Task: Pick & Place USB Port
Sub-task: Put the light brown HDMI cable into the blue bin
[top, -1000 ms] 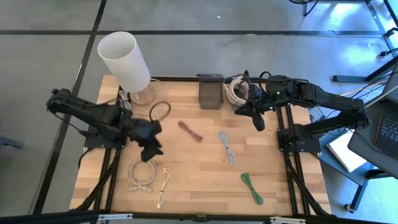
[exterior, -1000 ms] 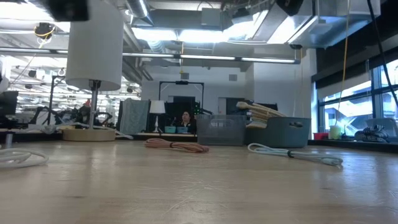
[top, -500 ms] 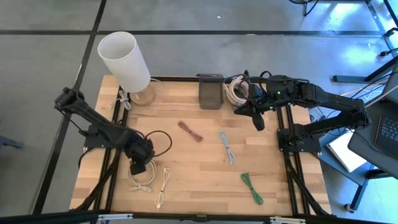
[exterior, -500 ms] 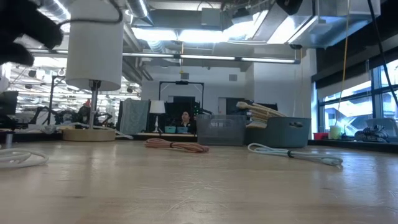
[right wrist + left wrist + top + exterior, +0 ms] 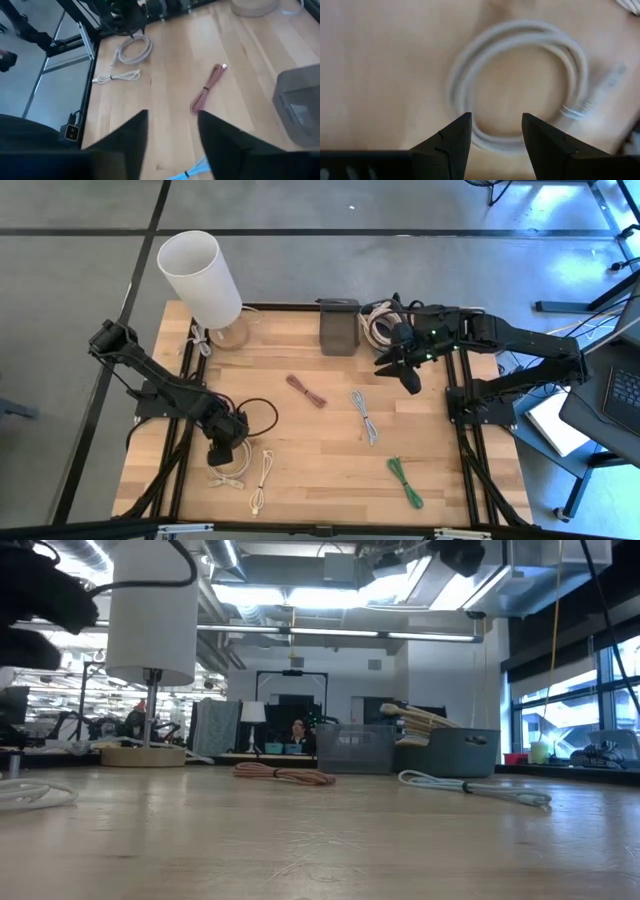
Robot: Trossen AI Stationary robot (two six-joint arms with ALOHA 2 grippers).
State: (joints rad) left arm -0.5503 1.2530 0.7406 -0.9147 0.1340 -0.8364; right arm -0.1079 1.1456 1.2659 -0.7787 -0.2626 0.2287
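Several cables lie loose on the wooden table; which one is the USB one I cannot tell. A white coiled cable (image 5: 230, 470) lies flat near the near left corner. My left gripper (image 5: 222, 450) hangs just over it. In the left wrist view its open fingers (image 5: 492, 132) frame the near arc of the coil (image 5: 520, 85) without touching it. My right gripper (image 5: 405, 372) hovers open (image 5: 172, 132) above the far right of the table, with nothing between its fingers. A beige cable bundle (image 5: 378, 325) lies behind it.
A thin white cable (image 5: 260, 482), a pink-brown cable (image 5: 307, 390), a light blue cable (image 5: 364, 416) and a green cable (image 5: 405, 480) lie across the table. A grey bin (image 5: 340, 330) stands at the far edge. A lamp with a white shade (image 5: 200, 275) stands at the far left.
My left gripper has swung from the table's left middle toward the near edge and down, ending over the white coil. My right gripper has stayed almost in place.
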